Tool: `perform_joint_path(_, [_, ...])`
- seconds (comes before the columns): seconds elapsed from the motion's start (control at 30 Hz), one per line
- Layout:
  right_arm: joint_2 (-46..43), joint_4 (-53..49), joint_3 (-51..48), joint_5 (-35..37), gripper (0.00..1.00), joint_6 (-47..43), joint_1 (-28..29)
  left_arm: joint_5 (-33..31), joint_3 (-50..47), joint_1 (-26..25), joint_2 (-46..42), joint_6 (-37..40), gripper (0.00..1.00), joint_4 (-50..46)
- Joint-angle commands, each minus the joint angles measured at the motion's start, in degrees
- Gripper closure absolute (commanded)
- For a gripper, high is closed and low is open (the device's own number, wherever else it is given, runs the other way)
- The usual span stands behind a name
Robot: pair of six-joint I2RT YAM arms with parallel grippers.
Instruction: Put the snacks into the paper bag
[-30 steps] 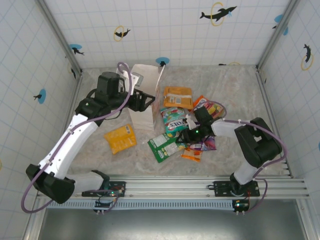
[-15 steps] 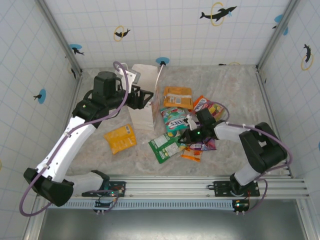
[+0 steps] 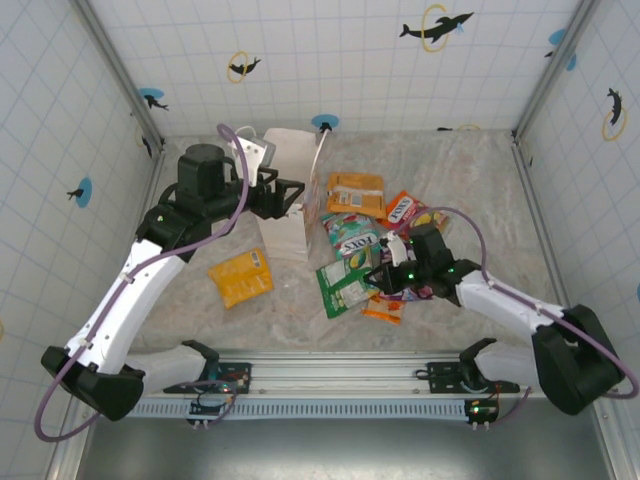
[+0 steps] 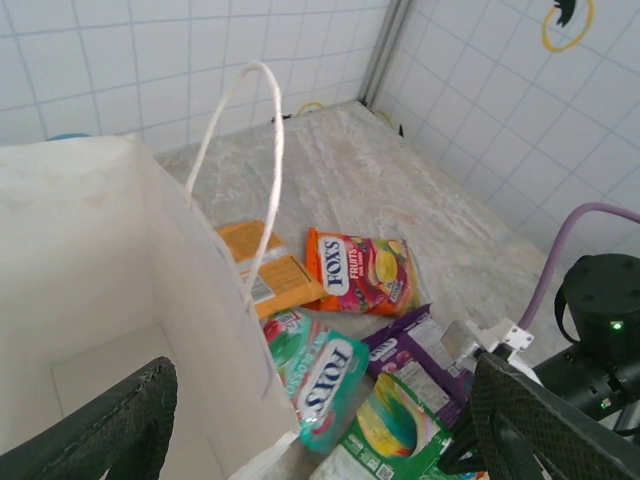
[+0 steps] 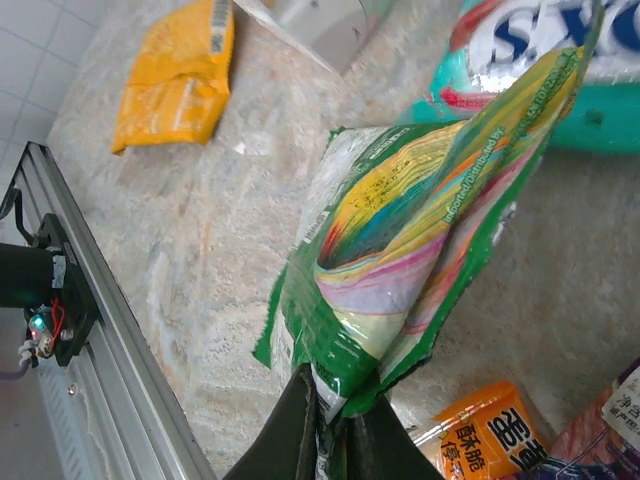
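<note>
I see the green packet as glossy, crinkled plastic; the bag matt white paper; the table dull, stone-patterned; the near rail ribbed metal.

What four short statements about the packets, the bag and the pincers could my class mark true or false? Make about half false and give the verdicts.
1. The right pincer is shut on the green packet. True.
2. The yellow-orange packet lies inside the paper bag. False: it lies on the table, outside the bag.
3. The teal FOX'S packet lies on the table beside the bag. True.
4. The left pincer is shut on a packet. False: it is open, at the paper bag.
</note>
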Motion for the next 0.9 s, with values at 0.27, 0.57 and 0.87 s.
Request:
perform_joint_path(0.27, [-14.49,0.91,2.78,4.96,1.00,-9.05,-0.80,12.57,2.81,0.04,2.77,3.69,0.25,1.17])
perform_joint_path(0.57, [-20.52,0.40,6.85,10.02,1.00,-8.83,-0.45,19.11,1.02,-0.03,2.71,4.96,0.26,3.46])
perform_joint_path(0.87, [-17.59,-17.46,20.10,-3.22,1.00,-34.01,-0.81,29.25,-5.22,-0.40,-0.35,24.31,0.25,1.68])
